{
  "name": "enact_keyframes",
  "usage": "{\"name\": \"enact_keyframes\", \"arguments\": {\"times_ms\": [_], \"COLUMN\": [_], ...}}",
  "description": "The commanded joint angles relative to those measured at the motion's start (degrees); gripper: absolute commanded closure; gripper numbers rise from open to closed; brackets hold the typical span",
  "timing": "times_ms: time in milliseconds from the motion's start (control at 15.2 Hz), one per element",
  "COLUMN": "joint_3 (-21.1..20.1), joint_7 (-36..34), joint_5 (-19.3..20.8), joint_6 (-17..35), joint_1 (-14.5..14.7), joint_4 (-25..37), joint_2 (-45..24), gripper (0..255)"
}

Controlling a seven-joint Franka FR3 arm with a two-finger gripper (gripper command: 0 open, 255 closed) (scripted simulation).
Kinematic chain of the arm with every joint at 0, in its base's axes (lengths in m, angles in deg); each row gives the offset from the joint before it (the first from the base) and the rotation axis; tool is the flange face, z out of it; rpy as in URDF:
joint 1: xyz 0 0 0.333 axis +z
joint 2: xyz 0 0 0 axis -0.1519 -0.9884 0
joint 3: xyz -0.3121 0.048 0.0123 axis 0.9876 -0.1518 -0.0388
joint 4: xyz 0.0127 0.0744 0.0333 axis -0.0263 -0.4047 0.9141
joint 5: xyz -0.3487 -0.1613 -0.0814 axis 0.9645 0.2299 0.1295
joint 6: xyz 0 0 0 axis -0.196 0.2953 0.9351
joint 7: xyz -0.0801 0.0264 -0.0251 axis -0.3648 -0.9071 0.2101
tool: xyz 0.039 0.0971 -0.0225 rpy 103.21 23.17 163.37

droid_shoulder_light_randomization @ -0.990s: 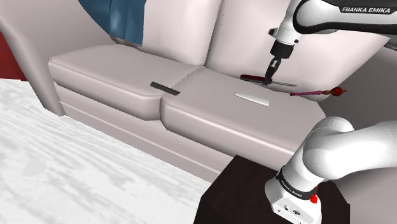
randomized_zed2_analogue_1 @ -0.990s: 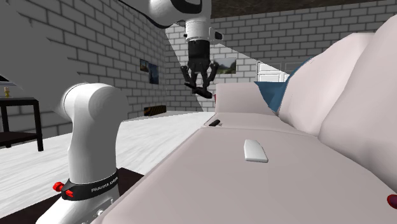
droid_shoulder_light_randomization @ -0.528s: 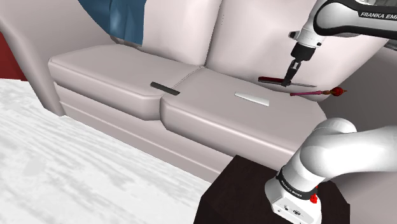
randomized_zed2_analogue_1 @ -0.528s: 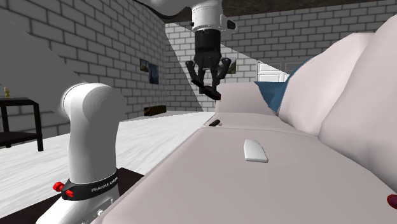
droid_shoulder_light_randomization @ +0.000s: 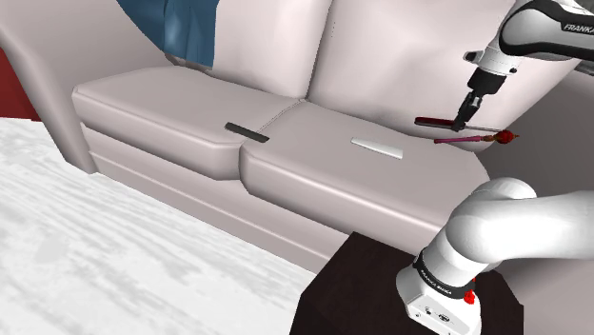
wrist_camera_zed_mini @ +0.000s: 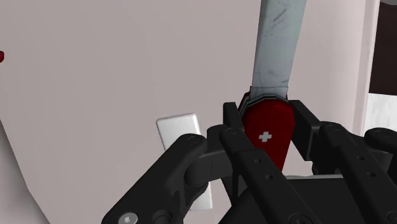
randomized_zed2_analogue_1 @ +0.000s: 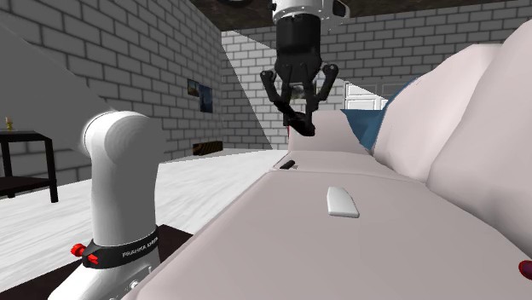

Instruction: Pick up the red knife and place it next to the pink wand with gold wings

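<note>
Hand point(randomized_zed2_analogue_1: 298, 122) downward, red knife point(wrist_camera_zed_mini: 267, 135) in grip

- I am registering a pale sofa point(droid_shoulder_light_randomization: 314, 181) that is spanning the shoulder view, its two seat cushions lying side by side.
- A white flat slab point(droid_shoulder_light_randomization: 377, 146) is lying on the cushion at that view's right.
- A dark flat strip point(droid_shoulder_light_randomization: 247, 130) is lying at the seam between the cushions.
- A blue cushion point(droid_shoulder_light_randomization: 176, 29) is leaning against the backrest.
- A grey brick wall point(randomized_zed2_analogue_1: 111, 60) is carrying a small framed picture point(randomized_zed2_analogue_1: 196, 88), and a black side table point(randomized_zed2_analogue_1: 30, 158) is standing near it.
</note>
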Motion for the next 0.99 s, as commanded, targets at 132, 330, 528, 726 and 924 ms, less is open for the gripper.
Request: {"name": "enact_keyframes", "arguments": {"times_ms": [132,330,528,726,924], "joint_3": [4.96,8.99,13.26,16.06,17.14], "joint_7": [5.78,9.96,14.12,16.27,15.99], "joint_5": [2.97,4.91,6.56,7.63,8.53], "joint_6": [-1.09,-1.38,-1.55,-0.98,0.93], "joint_1": [-0.75,-0.61,0.18,0.83,0.61], "joint_4": [3.94,7.25,11.07,12.66,10.58], "joint_2": [-0.84,-2.00,-3.49,-4.23,-3.86], "gripper": [255,255,255,255,255]}}
